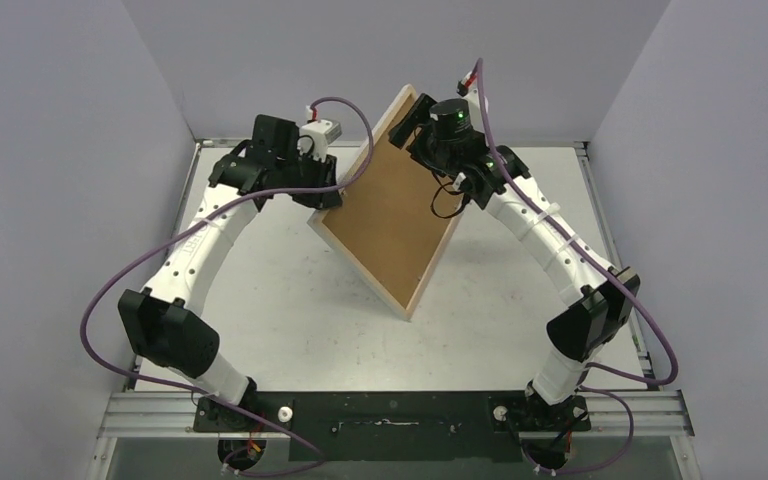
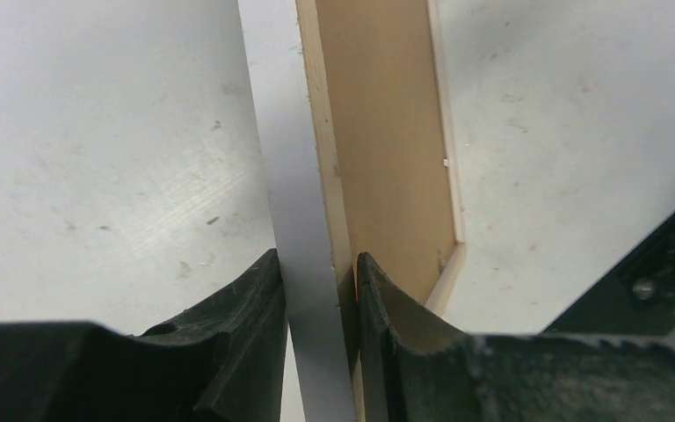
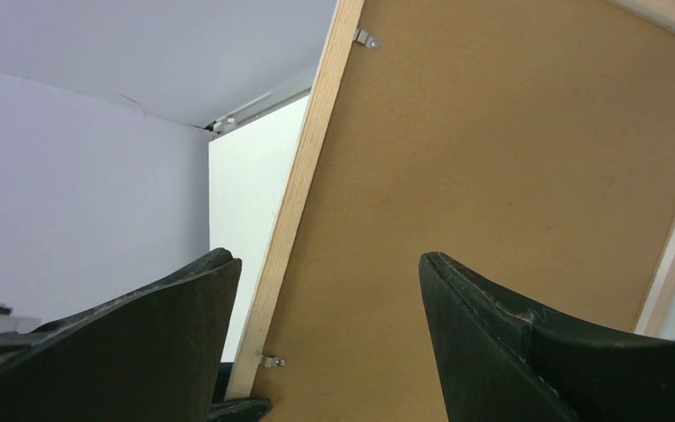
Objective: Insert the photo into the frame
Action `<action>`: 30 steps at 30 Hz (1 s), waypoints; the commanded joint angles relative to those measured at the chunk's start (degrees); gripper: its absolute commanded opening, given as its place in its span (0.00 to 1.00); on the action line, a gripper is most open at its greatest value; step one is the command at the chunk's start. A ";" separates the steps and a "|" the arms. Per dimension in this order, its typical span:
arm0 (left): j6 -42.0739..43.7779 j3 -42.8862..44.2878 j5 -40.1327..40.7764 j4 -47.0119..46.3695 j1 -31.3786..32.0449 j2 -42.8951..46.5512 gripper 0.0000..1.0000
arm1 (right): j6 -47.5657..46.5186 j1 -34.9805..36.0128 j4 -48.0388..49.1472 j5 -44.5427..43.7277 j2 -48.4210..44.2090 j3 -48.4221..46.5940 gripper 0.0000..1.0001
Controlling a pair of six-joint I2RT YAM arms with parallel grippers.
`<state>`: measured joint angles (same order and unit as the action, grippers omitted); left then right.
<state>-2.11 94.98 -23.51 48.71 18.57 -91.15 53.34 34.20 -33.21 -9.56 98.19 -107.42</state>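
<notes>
- The left tool (image 2: 321,272) is narrow and holds the frame (image 1: 358,270) at its left edge. One finger (image 2: 250,330) lies against the pale outer face, and the other is on the inner side of the wooden rim.
- The right tool (image 3: 327,264) is wide open and holds nothing. It is up at the top right edge of the frame, and its two dark fingers (image 3: 483,325) are spread in front of the back side without touching it.
- The frame is lifted and tilted like a diamond, with one corner high near the back wall and the opposite corner low over the bench (image 1: 290,310). I cannot tell if the low corner touches the bench.
- The back side of the frame faces the top camera. A brown board (image 1: 390,200) fills it inside the thin pale rim.
- Small metal clips (image 3: 366,39) sit on the rim at the border of the board.
- The front side is turned away, so the photo cannot be seen.
</notes>
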 commanded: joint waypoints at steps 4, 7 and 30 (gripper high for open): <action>16.04 0.98 17.65 -4.81 8.22 6.02 0.00 | 3.47 -0.54 4.32 1.30 -3.12 4.06 0.77; 17.95 -1.62 22.13 -7.45 11.07 7.54 0.00 | 6.14 -1.22 6.31 3.27 -3.58 6.67 0.77; 13.54 3.80 4.15 -0.89 11.67 8.88 0.00 | 7.13 -3.19 -20.34 5.78 -0.07 -7.97 0.71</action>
<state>12.67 95.44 -12.71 50.19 30.00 -86.04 59.99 31.42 -47.66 -5.06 97.71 -109.71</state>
